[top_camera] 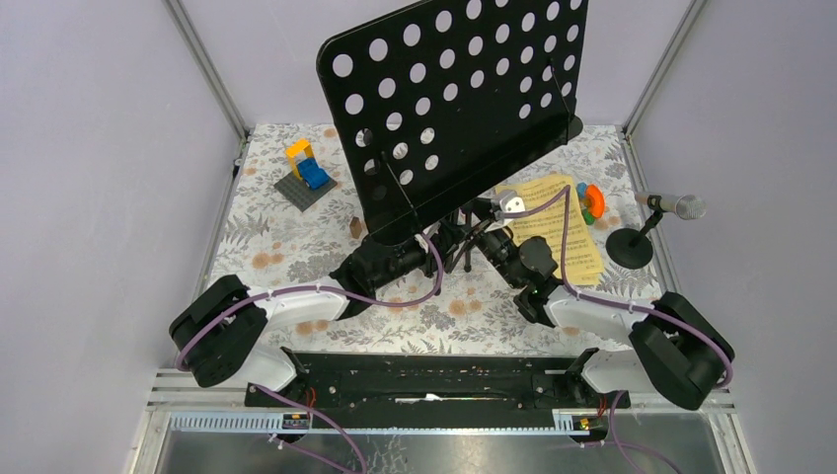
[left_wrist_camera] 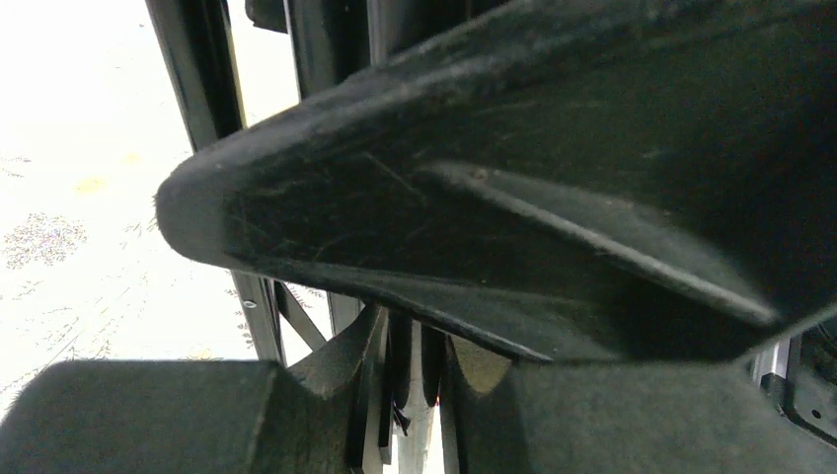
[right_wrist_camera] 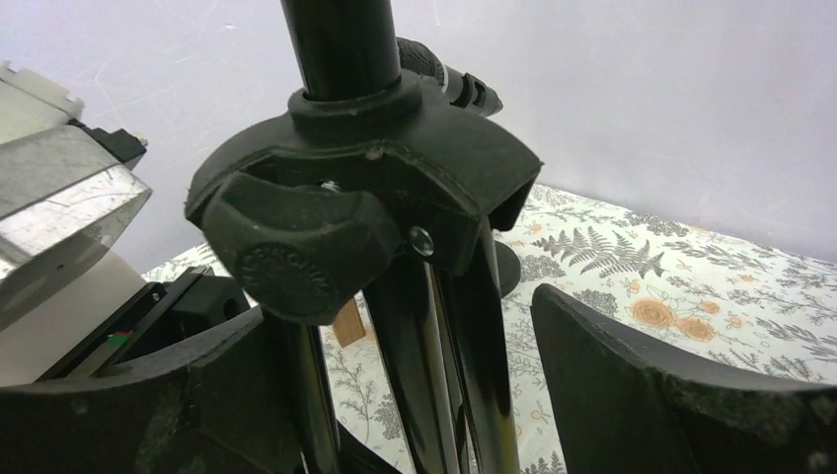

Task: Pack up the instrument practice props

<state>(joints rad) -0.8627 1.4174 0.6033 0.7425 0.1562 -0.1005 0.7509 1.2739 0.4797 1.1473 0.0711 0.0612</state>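
The black perforated music rack [top_camera: 454, 99] stands tilted over the middle of the table. My left gripper [top_camera: 395, 255] sits under its lower edge. In the left wrist view its fingers [left_wrist_camera: 326, 365] stand close together and their tips grip the stand's tripod legs below the rack. My right gripper [top_camera: 489, 235] is open, its fingers [right_wrist_camera: 632, 375] on either side of the folded tripod legs [right_wrist_camera: 434, 336] just below the collar knob [right_wrist_camera: 296, 252]. Yellow sheet-music pages [top_camera: 568, 232] lie to the right. A silver microphone [top_camera: 676, 205] rests on a black disc-based post [top_camera: 630, 247]. A black microphone [right_wrist_camera: 452, 84] shows behind the collar.
A yellow-and-blue block build [top_camera: 306, 170] stands at the back left on a grey plate. A small orange-green-blue toy [top_camera: 590, 200] lies beside the pages. A small wooden block [top_camera: 356, 227] sits near the left gripper. Frame posts and walls close in the flowered table [top_camera: 276, 247].
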